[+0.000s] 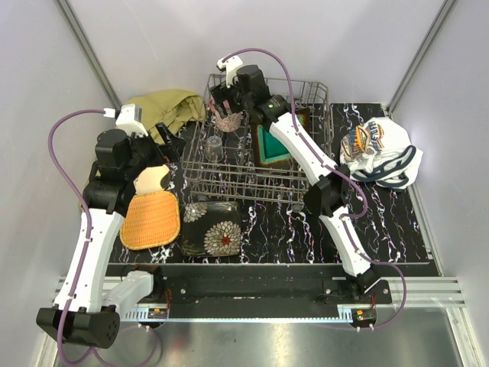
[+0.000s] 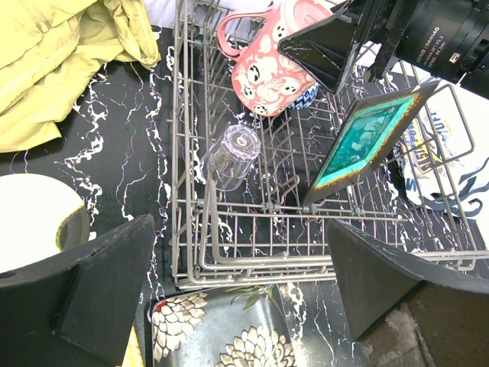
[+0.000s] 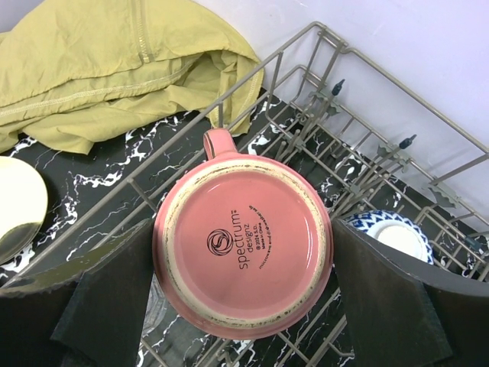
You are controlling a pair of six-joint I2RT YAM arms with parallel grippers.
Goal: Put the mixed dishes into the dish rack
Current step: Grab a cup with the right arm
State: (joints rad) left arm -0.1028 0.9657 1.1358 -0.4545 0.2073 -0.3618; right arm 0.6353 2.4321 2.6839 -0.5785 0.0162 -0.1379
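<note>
My right gripper (image 3: pixel 243 252) is shut on the pink cup (image 3: pixel 244 241), one finger on each side, the cup's base facing the camera. It hangs tilted over the far left of the dish rack (image 1: pixel 260 191). A clear glass (image 2: pixel 233 153) lies in the rack, and a teal square plate (image 2: pixel 363 138) stands on edge among the tines. My left gripper (image 2: pixel 238 252) is open at the rack's left side. In front of the rack lie the dark floral plates (image 1: pixel 212 228). The orange woven plate (image 1: pixel 150 220) and the cream round plate (image 1: pixel 153 178) rest on the table to the left.
An olive-yellow cloth (image 1: pixel 164 107) is bunched at the rack's far left corner. A white printed cloth (image 1: pixel 378 149) lies to the right of the rack. A blue-and-white dish (image 3: pixel 390 233) sits in the rack beside the cup. Grey walls close in on three sides.
</note>
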